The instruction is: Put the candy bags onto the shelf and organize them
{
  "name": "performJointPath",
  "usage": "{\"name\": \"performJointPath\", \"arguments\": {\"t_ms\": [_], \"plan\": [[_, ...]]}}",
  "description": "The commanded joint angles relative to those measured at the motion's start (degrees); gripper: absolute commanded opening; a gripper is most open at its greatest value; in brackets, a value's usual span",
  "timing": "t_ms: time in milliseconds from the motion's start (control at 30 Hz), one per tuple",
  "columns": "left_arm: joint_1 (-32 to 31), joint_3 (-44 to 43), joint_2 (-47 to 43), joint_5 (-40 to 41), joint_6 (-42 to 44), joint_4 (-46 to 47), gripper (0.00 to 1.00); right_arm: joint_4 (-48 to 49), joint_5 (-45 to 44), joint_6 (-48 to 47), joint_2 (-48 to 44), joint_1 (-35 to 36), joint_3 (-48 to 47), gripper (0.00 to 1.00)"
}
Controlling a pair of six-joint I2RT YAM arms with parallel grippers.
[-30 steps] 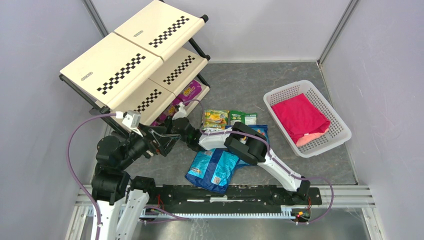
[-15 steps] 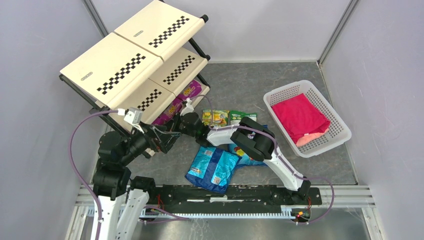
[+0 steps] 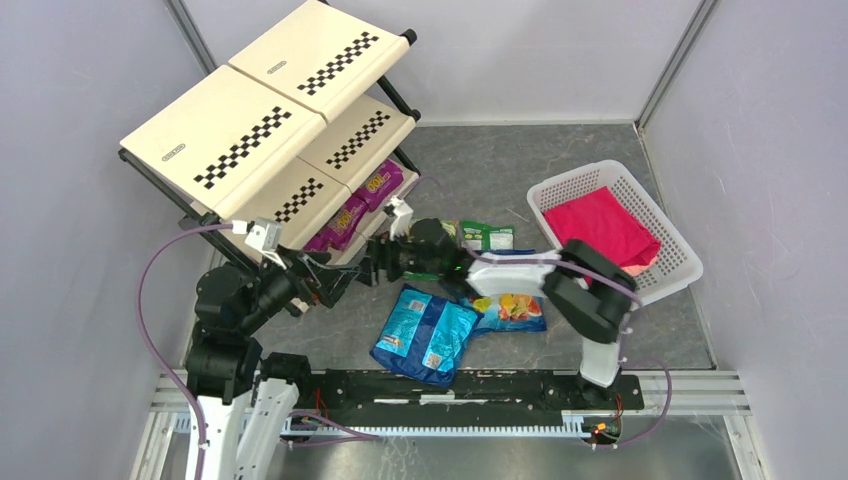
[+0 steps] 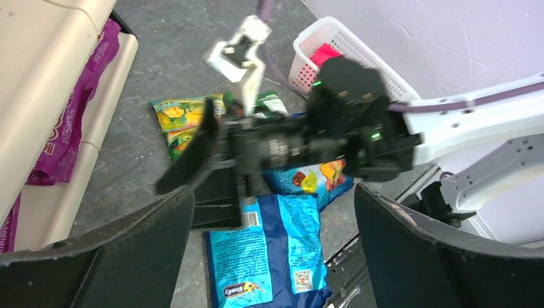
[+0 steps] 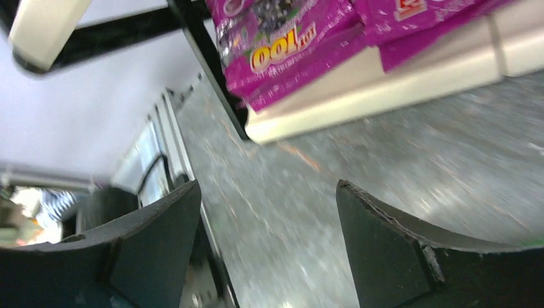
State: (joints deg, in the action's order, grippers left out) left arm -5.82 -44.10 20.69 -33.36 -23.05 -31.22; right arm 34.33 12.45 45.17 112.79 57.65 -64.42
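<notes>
Right claw [image 3: 372,268] stands spread wide with nothing between its fingers [image 5: 398,256]. It points at the near end of the bottom tier of the shelf [image 3: 250,130], close to the cream edge but apart from it. Left claw [image 3: 325,283] is also spread as wide as it goes and is empty. It is aimed across the worktop [image 3: 480,165] at the right claw, just beside it.

Three magenta-purple candy bags lie flat on the bottom tier, the far purple bag, the middle purple bag and the near purple bag [image 3: 340,222]. They sit end to end, with their long axes along the tier, running near-left to far-right in the top view.

Four more bags lie on the worktop:
- The large blue bag [image 3: 425,338] is nearest the arm bases.
- The smaller blue bag [image 3: 510,310], printed with fruit, is just right of it, with its long axis left to right.
- The green-yellow bag [image 4: 176,122] is partly under the right arm.
- The green bag [image 3: 487,237] is beside it.

One white basket [image 3: 650,275] stands to the right, holding one pink-red cloth [image 3: 600,230].
</notes>
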Motion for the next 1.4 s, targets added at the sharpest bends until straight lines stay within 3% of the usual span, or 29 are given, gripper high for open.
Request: {"name": "performJointPath", "arguments": {"t_ms": [0, 133, 233, 433, 567, 800, 967, 1133, 1367], "plan": [[0.5, 0.2, -1.5, -0.5, 1.0, 2.1, 1.00, -15.8, 2.2, -21.2, -16.1, -2.8, 10.2, 0.87], [1.0, 0.3, -1.8, -0.6, 1.0, 2.4, 1.00, -28.9, -5.7, -32.2, -31.0, -3.2, 21.3, 0.93], [2.2, 0.4, -1.4, -1.6, 1.2, 2.7, 1.00, -36.8, -9.3, -35.1, -39.9, -3.3, 26.4, 0.97], [2.6, 0.5, -0.6, -1.3, 1.0, 2.7, 1.00, -36.6, -7.9, -34.1, -50.0, 2.6, 33.3, 0.98], [2.7, 0.6, -0.2, -1.1, 0.8, 2.7, 1.00, -39.0, -15.7, -36.1, -46.8, 10.4, 29.3, 0.98], [2.7, 0.6, 0.6, -1.0, 0.5, 2.7, 1.00, -45.2, -35.1, -43.1, -33.3, 28.0, 17.4, 0.98], [2.7, 0.6, 1.3, -1.1, 0.7, 2.5, 1.00, -49.9, -41.3, -44.5, -22.0, 36.1, 7.8, 0.98], [2.7, 0.6, 1.3, -1.1, 0.7, 2.5, 1.00, -55.2, -48.7, -44.7, -12.3, 41.6, -0.3, 0.93], [2.7, 0.6, 1.5, -1.2, 0.7, 2.5, 1.00, -55.8, -55.2, -44.1, -9.5, 42.4, 0.9, 0.82]]}}
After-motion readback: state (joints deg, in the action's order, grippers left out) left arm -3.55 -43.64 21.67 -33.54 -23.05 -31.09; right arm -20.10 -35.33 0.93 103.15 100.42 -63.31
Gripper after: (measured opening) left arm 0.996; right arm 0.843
